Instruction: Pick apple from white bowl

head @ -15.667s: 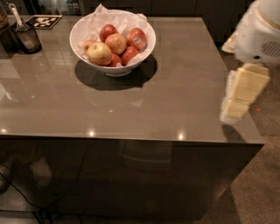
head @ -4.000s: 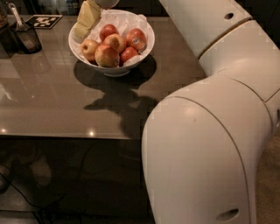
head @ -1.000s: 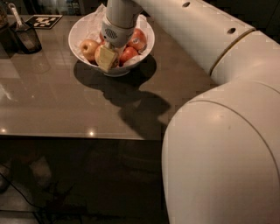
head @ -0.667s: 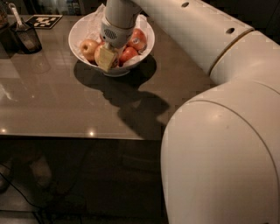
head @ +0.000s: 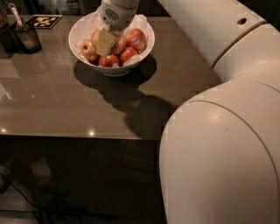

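Since the earlier frame the pincer (head: 106, 41) has shifted up the picture, from the near rim of the white bowl (head: 114, 70) toward its middle. It now sits low among the apples (head: 136, 38), touching or just above them. It is now closed.

The arm (head: 218, 153) fills the right foreground and hides that side of the surface (head: 52, 100). At the far left corner stand a dark cup (head: 27, 38) holding a utensil (head: 15, 12) and a flat black-and-white marker (head: 43, 20), both well apart from the bowl.

The left and near parts of the surface lie bare up to the front edge.

The bowl, lined with crumpled white paper (head: 82, 27), holds several red and yellowish apples.
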You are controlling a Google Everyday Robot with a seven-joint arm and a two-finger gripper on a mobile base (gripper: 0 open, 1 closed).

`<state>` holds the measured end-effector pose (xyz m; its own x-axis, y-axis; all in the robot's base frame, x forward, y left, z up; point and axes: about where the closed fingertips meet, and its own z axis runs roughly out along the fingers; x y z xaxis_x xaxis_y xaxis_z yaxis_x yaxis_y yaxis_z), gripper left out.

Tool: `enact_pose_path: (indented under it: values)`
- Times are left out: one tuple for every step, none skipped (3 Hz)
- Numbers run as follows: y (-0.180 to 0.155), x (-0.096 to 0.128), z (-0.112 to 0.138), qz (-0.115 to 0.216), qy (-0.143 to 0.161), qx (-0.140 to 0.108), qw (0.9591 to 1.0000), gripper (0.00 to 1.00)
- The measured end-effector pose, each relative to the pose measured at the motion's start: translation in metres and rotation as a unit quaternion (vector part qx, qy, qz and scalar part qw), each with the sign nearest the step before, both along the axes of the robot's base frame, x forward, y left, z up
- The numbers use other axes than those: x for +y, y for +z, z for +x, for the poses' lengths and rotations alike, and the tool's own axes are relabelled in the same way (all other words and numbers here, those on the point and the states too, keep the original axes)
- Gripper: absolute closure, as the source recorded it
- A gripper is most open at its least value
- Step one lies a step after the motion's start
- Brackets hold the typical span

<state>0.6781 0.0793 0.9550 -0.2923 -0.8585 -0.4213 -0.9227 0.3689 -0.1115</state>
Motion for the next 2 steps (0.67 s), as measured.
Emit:
enact_pose_path:
  values:
    - [0.033, -0.006, 0.000, 0.011, 0.006, -0.013, 0.9998, 1.00]
    - [0.068, -0.011, -0.006, 0.026, 0.011, -0.042, 0.9987, 1.00]
